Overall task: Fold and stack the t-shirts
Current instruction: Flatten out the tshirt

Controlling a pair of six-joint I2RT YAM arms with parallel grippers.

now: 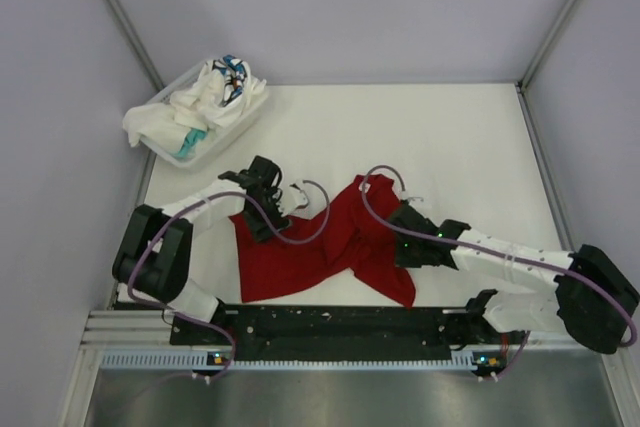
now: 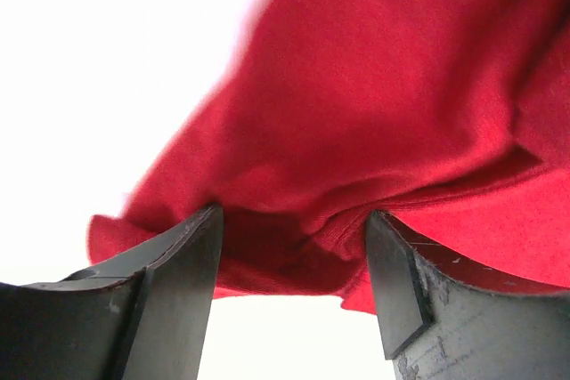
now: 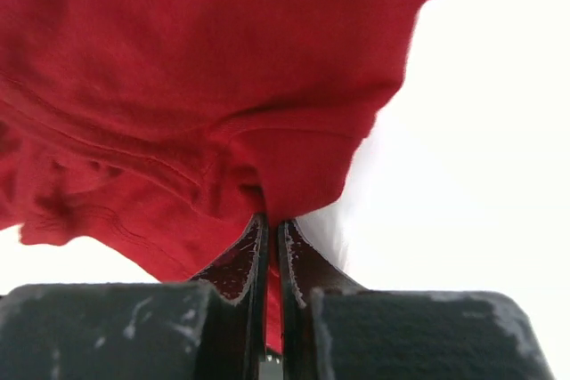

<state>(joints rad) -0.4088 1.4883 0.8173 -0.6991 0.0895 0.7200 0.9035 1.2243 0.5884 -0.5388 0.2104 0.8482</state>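
A red t-shirt (image 1: 320, 247) lies crumpled on the white table (image 1: 470, 147), between the two arms. My left gripper (image 1: 262, 209) is at the shirt's upper left edge; in the left wrist view (image 2: 294, 229) its jaws stand wide apart with a fold of the red t-shirt (image 2: 392, 104) between them. My right gripper (image 1: 398, 219) is at the shirt's right side; in the right wrist view (image 3: 271, 224) its jaws are pressed together on a pinch of the red t-shirt (image 3: 196, 77), which rises bunched from them.
A white basket (image 1: 232, 127) at the back left holds several crumpled shirts, white and patterned, with one hanging over its left rim. Grey walls enclose the table. A black rail (image 1: 330, 322) runs along the near edge.
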